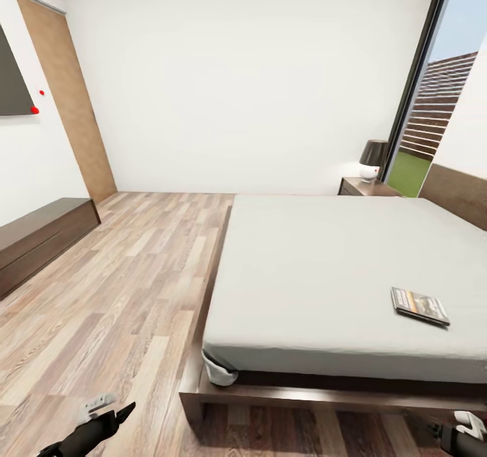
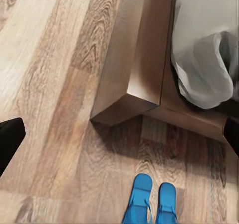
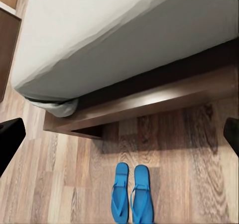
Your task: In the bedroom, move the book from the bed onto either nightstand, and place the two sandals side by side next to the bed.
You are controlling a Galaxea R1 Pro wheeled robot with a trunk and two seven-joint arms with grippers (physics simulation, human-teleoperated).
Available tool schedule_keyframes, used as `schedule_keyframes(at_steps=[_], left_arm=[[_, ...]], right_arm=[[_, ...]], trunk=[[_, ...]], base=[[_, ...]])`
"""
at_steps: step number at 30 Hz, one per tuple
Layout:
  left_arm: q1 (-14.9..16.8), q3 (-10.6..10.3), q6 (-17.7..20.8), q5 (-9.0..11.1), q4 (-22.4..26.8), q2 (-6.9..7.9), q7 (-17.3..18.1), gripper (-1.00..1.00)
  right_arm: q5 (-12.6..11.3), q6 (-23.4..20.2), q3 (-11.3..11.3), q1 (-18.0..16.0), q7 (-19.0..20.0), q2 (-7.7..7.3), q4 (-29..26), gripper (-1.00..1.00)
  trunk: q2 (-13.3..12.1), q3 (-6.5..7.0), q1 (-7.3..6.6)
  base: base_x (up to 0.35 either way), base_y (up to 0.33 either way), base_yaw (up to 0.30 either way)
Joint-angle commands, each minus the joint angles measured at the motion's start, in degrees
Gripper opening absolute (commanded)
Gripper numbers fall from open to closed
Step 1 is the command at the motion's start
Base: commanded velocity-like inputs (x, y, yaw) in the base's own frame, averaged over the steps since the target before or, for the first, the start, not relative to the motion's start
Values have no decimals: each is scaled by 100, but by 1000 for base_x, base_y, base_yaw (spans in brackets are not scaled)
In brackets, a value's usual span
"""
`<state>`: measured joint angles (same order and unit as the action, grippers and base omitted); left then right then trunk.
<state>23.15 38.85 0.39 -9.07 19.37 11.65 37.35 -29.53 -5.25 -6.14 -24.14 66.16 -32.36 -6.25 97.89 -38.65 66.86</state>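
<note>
The book (image 1: 419,306) lies flat on the pale mattress of the bed (image 1: 318,268), near its right side. The nightstand (image 1: 362,188) stands at the bed's far corner under a lamp. Two blue sandals lie side by side on the wood floor off the bed's near-left corner, one sandal (image 2: 139,196) close beside the other (image 2: 167,202); the pair (image 3: 119,191) also appears in the right wrist view. My left gripper (image 1: 111,411) hangs low at the bottom left, open and empty, above the sandals. My right gripper (image 1: 467,424) is at the bottom right, also open and empty.
A long low dark bench (image 1: 37,237) runs along the left wall under a black screen (image 1: 12,78). A wooden door (image 1: 67,99) is at the far left. The bed frame's corner (image 2: 127,102) juts out beside the sandals. A tall window (image 1: 439,92) fills the far part of the right wall.
</note>
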Motion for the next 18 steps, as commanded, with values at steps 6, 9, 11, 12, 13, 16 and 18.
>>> schedule_keyframes(at_steps=[6,9,11,12,13,16,18], left_arm=[[5,50,4,-57,6,-4,36,100],[5,46,4,-59,6,-5,36,100],[5,45,4,-59,6,-5,36,100],[5,45,4,-59,6,-5,36,100],[5,44,4,-59,6,-5,36,100],[5,44,4,-59,6,-5,36,100],[5,44,4,-59,6,-5,36,100]], right_arm=[[19,-55,-46,-3,20,1,1,100],[20,-55,-46,-3,20,1,1,100],[19,-55,-46,-3,20,1,1,100],[18,-55,-46,-3,20,1,1,100],[19,-55,-46,-3,20,1,1,100],[19,-55,-46,-3,20,1,1,100],[19,-55,-46,-3,20,1,1,100]], trunk=[[3,-5,-1],[3,-5,-1],[3,-5,-1],[3,-5,-1],[3,-5,-1],[3,-5,-1],[3,-5,-1]], base=[[0,-288,0],[0,-288,0],[0,-288,0],[0,-288,0],[0,-288,0],[0,-288,0],[0,-288,0]])
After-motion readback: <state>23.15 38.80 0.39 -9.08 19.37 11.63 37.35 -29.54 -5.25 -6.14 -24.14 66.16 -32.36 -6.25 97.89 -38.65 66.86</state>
